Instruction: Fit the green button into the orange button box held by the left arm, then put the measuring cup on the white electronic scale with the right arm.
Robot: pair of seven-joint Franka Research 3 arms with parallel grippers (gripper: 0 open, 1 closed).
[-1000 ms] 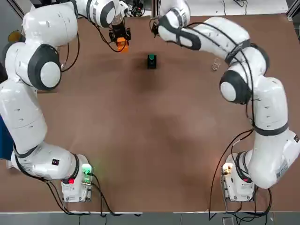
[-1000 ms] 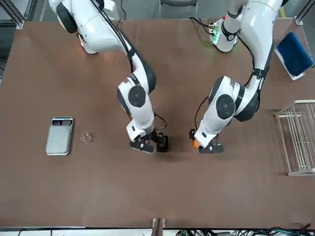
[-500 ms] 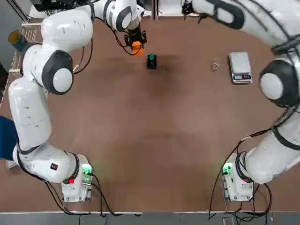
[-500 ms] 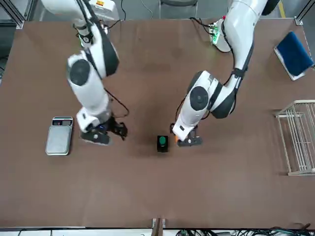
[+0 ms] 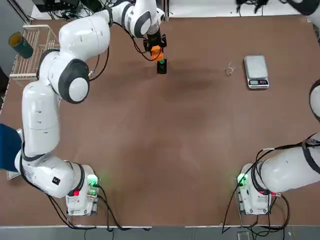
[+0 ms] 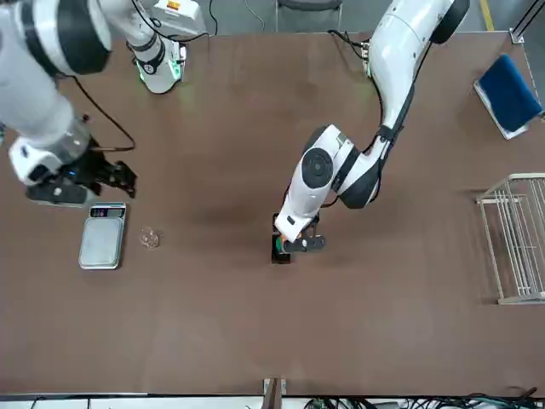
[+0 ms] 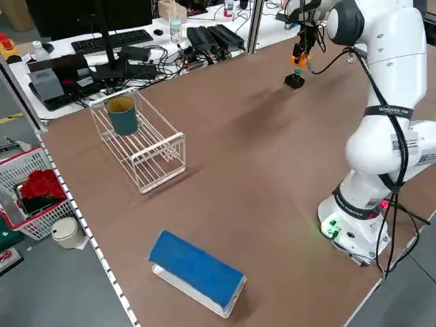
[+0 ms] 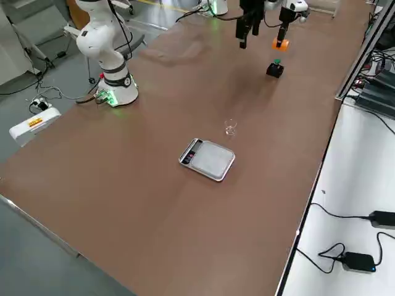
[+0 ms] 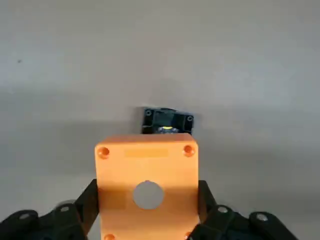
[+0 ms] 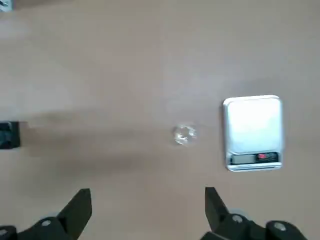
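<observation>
The smooth, matte brown table (image 5: 150,150) spreads open across its middle and near side. At its far left edge stands a rack (image 5: 34,62) of thin white bars. Far right lies the flat white electronic scale (image 5: 256,70), its platform shiny, corners rounded. The left gripper (image 9: 148,200), raised at the far middle, grips the smooth orange button box (image 9: 150,165), round hole showing. The right gripper (image 10: 148,200) hangs open and empty, far right. Below the box sits a squarish black block (image 8: 275,70) bearing the round green button (image 8: 277,61). The clear measuring cup (image 8: 230,126) stands just left of the scale.
</observation>
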